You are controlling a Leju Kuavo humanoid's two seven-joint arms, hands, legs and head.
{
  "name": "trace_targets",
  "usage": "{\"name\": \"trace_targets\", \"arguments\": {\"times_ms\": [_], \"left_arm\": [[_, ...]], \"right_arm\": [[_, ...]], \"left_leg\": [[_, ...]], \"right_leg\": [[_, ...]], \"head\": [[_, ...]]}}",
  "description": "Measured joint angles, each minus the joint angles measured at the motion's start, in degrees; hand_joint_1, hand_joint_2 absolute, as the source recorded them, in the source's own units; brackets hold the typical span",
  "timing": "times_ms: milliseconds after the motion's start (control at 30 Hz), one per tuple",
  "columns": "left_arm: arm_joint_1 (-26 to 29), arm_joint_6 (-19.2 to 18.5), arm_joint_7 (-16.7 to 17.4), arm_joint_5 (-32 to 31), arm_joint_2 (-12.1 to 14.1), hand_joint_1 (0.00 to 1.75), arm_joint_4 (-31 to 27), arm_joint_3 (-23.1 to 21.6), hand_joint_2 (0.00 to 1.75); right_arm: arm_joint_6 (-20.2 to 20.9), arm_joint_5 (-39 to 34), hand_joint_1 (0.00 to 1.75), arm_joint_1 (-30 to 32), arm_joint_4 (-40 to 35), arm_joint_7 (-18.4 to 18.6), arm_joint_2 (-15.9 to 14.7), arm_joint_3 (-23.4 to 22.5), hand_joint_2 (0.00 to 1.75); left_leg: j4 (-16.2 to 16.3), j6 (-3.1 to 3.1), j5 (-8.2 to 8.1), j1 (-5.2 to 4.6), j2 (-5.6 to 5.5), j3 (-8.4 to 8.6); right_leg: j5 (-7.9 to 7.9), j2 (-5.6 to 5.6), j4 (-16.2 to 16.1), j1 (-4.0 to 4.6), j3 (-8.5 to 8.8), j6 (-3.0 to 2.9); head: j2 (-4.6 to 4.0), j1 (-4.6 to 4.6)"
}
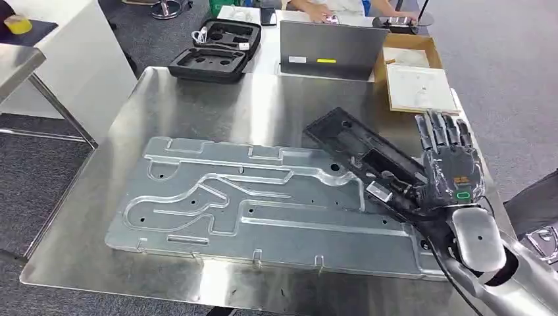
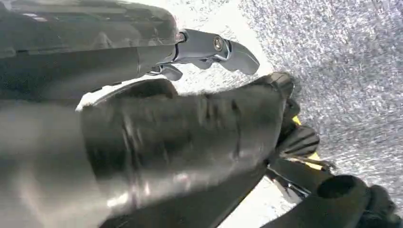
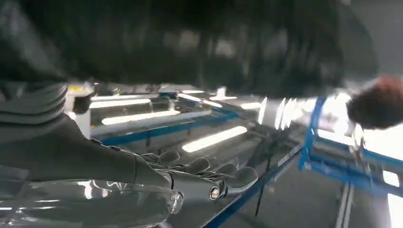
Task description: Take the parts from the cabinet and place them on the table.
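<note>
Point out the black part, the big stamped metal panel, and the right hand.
black part (image 1: pixel 342 135): head view, on its upper flat end.
stamped metal panel (image 1: pixel 217 197): head view, on the grooved middle.
right hand (image 1: pixel 451 164): head view, on the back of the hand.

Brushed steel table (image 1: pixel 197 99) gleams, smooth and reflective. On it, the big flat plate (image 1: pixel 263 210) looks like matt pale aluminium with milled grooves. The long black part (image 1: pixel 355 148) reads as dull plastic. Behind, a brown cardboard box (image 1: pixel 411 46) and rough grey carpet (image 1: pixel 500 72).
</note>
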Motion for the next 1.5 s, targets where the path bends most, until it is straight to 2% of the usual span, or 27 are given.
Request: {"name": "trace_targets", "arguments": {"times_ms": [33,67,100,233,300,367,433,500,567,600,633,667,733,767,800,867,900,933,1000,1067,1100,1200,1267,1300,1367,1433,1500], "left_arm": [[0.0,-0.4,0.0,0.0,0.0,0.00,0.0,0.0,0.00],[-0.1,-0.5,0.1,0.0,0.0,0.00,0.0,0.0,0.00],[-0.2,-0.5,0.2,0.0,0.0,0.00,0.0,0.0,0.00],[-0.1,-0.1,-0.2,0.0,0.0,0.00,0.0,0.0,0.00],[0.0,0.4,-0.7,0.5,0.0,0.00,0.0,0.0,0.00],[0.2,1.0,-1.2,0.8,0.0,0.00,0.0,0.0,0.00],[0.4,1.1,-1.6,1.0,0.0,0.00,0.0,0.0,0.00],[0.5,1.1,-1.6,1.2,0.0,0.00,0.0,0.0,0.00],[0.4,1.2,-1.6,1.2,0.1,0.00,0.0,0.0,0.00],[0.3,1.3,-1.6,1.2,0.1,0.00,0.0,0.0,0.00],[0.3,1.3,-1.6,1.2,0.1,0.00,0.0,0.0,0.00],[0.2,1.4,-1.6,1.2,0.1,0.00,0.0,0.0,0.00],[0.7,1.6,-1.6,1.2,0.1,0.00,0.0,0.0,0.00],[0.7,1.6,-1.6,1.2,0.1,0.00,0.0,0.0,0.00],[0.8,1.8,-1.5,1.4,0.3,0.00,0.0,0.0,0.00],[0.9,1.8,-1.6,1.4,0.4,0.00,0.0,0.0,0.00],[1.0,1.8,-1.6,1.4,0.4,0.00,0.0,0.0,0.00],[1.1,1.9,-1.7,1.6,0.4,0.00,0.0,0.0,0.00],[1.5,2.0,-1.7,1.7,0.5,0.00,0.0,0.0,0.00],[1.6,2.2,-1.8,1.8,0.5,0.00,0.0,0.0,0.00],[1.5,2.3,-1.8,1.8,0.5,0.00,0.0,0.0,0.00],[1.7,3.1,-1.8,1.8,0.6,0.00,0.0,0.0,0.00],[1.9,3.3,-1.7,1.8,0.8,0.00,0.0,0.0,0.00],[1.8,3.3,-1.6,1.8,0.8,0.00,0.0,0.0,0.00],[1.8,3.3,-1.3,1.8,0.8,0.00,0.0,0.0,0.00],[1.8,3.3,-1.0,1.8,0.9,0.00,0.0,0.0,0.00],[1.8,3.3,-0.8,2.1,0.9,0.00,0.0,0.0,0.00]], "right_arm": [[-2.0,0.0,0.00,0.2,-1.3,0.2,0.1,-0.8,0.00],[-4.0,0.0,0.00,0.3,-2.5,0.3,0.3,-1.7,0.00],[-5.8,-0.2,0.00,0.5,-3.8,0.3,0.7,-2.4,0.00],[-12.5,-3.3,0.00,2.4,-9.9,-0.4,3.2,-4.4,0.00],[-18.0,-7.5,0.00,3.1,-13.0,-1.8,5.1,-5.3,0.00],[-23.2,-12.6,0.00,4.4,-16.9,-3.4,7.5,-5.6,0.00],[-24.1,-13.8,0.00,5.9,-20.2,-4.0,9.3,-5.6,0.00],[-24.1,-14.1,0.00,6.1,-21.7,-4.0,10.1,-5.6,0.00],[-24.3,-14.3,0.00,6.3,-23.4,-4.0,10.7,-5.7,0.00],[-24.6,-15.2,0.00,6.8,-24.6,-4.7,11.3,-6.0,0.00],[-24.8,-15.4,0.00,6.9,-24.8,-4.9,11.4,-6.0,0.00],[-25.6,-17.3,0.00,7.2,-26.6,-6.5,12.5,-6.3,0.00],[-26.3,-19.9,0.00,8.6,-28.3,-8.7,13.8,-6.8,0.00],[-26.4,-20.8,0.00,9.8,-28.9,-9.8,14.1,-7.0,0.00],[-26.5,-22.9,0.00,10.9,-30.4,-12.4,15.3,-7.6,0.00],[-26.6,-26.4,0.00,12.5,-32.3,-16.9,16.9,-8.3,0.00],[-26.7,-27.6,0.00,13.6,-33.0,-18.5,17.9,-8.5,0.00],[-26.7,-29.3,0.00,14.9,-34.0,-20.3,18.5,-8.5,0.00],[-26.7,-30.8,0.00,17.1,-35.2,-22.2,19.9,-8.5,0.00],[-26.7,-32.7,0.00,18.3,-36.4,-24.0,21.1,-8.6,0.00],[-26.7,-33.9,0.00,18.7,-36.9,-24.9,21.6,-8.7,0.00],[-26.7,-39.1,0.00,21.8,-37.9,-29.3,23.6,-8.9,0.00],[-26.7,-42.7,0.00,24.0,-37.9,-32.6,25.3,-9.3,0.00],[-26.7,-43.6,0.00,24.6,-37.9,-33.8,26.1,-9.4,0.00],[-26.7,-44.8,0.00,26.2,-37.9,-34.6,27.2,-9.9,0.00],[-26.7,-45.6,0.00,28.1,-37.6,-34.6,28.2,-10.4,0.00],[-26.7,-47.5,0.00,29.5,-37.0,-34.7,28.8,-11.1,0.00]], "left_leg": [[0.4,-0.34,-0.26,0.02,-0.11,-0.08],[0.9,-0.75,-0.54,-0.10,-0.19,-0.39],[1.4,-0.98,-0.66,-0.34,-0.33,-0.67],[1.7,-2.06,-0.84,-0.09,-0.37,-1.13],[6.1,-2.80,-5.21,0.09,-0.11,-2.90],[14.8,-3.25,-10.29,0.38,-0.03,-5.79],[18.5,-3.29,-11.68,0.45,0.02,-6.20],[12.5,-2.96,-9.17,0.45,0.03,-1.71],[2.3,-2.39,-6.61,0.45,0.00,5.41],[0.1,-2.30,-7.08,0.23,0.02,6.10],[0.1,-2.29,-6.61,0.10,0.05,5.94],[0.3,-1.75,-6.01,-0.48,-0.04,5.44],[-0.4,-1.01,-4.58,-0.59,0.03,5.09],[-0.7,-0.66,-3.69,-0.17,0.42,4.76],[-0.8,-0.21,-3.07,-0.18,0.38,4.32],[-0.7,0.26,-1.78,-0.20,0.52,2.69],[-0.7,0.25,-1.16,-0.24,0.56,1.82],[-0.6,0.22,-0.61,-0.26,0.57,0.94],[-0.3,0.04,0.39,-0.24,0.56,-0.80],[0.5,-0.46,1.16,-0.17,0.57,-2.40],[1.0,-0.73,1.33,-0.37,0.54,-2.90],[1.1,-1.78,2.45,-0.24,0.57,-2.98],[0.9,-2.42,3.16,-0.37,0.37,-3.17],[2.0,-2.70,1.18,0.02,0.33,-3.67],[8.7,-3.32,-6.58,0.21,0.37,-5.82],[16.8,-3.70,-10.91,0.30,0.39,-7.07],[18.8,-3.64,-8.59,0.33,0.38,-5.64]], "right_leg": [[2.22,-0.02,-5.0,-0.17,2.64,0.10],[1.56,0.02,-7.6,-0.12,3.90,0.09],[2.01,0.20,-7.7,0.39,4.02,-0.45],[2.81,0.02,-7.8,0.16,3.43,-1.97],[3.32,-0.19,-7.8,0.22,3.05,-2.76],[3.77,-0.46,-7.8,0.44,2.46,-3.22],[4.45,-0.58,-7.8,0.63,1.50,-3.25],[5.27,-0.52,-7.8,0.75,0.53,-3.17],[6.15,-0.34,-7.7,0.76,-0.10,-2.90],[6.48,-0.34,-7.6,1.12,-0.35,-2.47],[6.56,-0.37,-7.6,1.26,-0.34,-2.39],[7.30,-0.47,-8.0,0.58,-0.32,-1.71],[8.42,-0.43,-8.6,0.51,-0.41,-0.83],[6.89,-0.20,-7.9,0.04,-0.81,-0.90],[3.76,-0.23,-6.2,0.27,-1.60,-0.87],[-3.89,-0.24,2.1,0.28,-3.62,-0.81],[-6.18,-0.23,6.4,0.34,-4.19,-0.74],[-6.36,-0.23,9.0,0.38,-4.14,-0.71],[-2.96,-0.24,6.9,0.37,-0.63,-0.76],[-0.65,-0.29,-2.3,0.37,6.59,-0.94],[-2.47,-0.31,-7.1,0.53,10.04,-1.07],[-2.61,-0.14,-8.6,1.05,9.90,-1.72],[-1.57,-0.41,-9.0,0.84,9.30,-2.78],[-0.87,-0.52,-9.1,0.69,8.79,-3.20],[0.41,-0.56,-9.1,0.71,7.18,-3.76],[1.88,-0.61,-9.0,0.87,5.14,-3.78],[3.34,-0.60,-8.7,0.97,3.27,-3.70]], "head": [[0.00,0.04],[0.00,0.00],[0.00,-0.06],[0.00,-0.02],[0.00,-0.40],[0.00,-0.39],[0.00,-0.42],[0.00,-0.46],[0.00,-0.44],[0.00,-0.40],[0.00,-0.37],[0.00,-0.09],[0.00,-0.07],[0.00,-0.09],[0.00,0.02],[0.00,0.61],[0.00,0.55],[0.00,0.70],[0.00,0.72],[0.00,0.70],[0.00,0.68],[0.00,1.20],[0.00,1.20],[0.00,1.29],[0.00,1.01],[0.00,0.96],[0.00,0.92]]}}
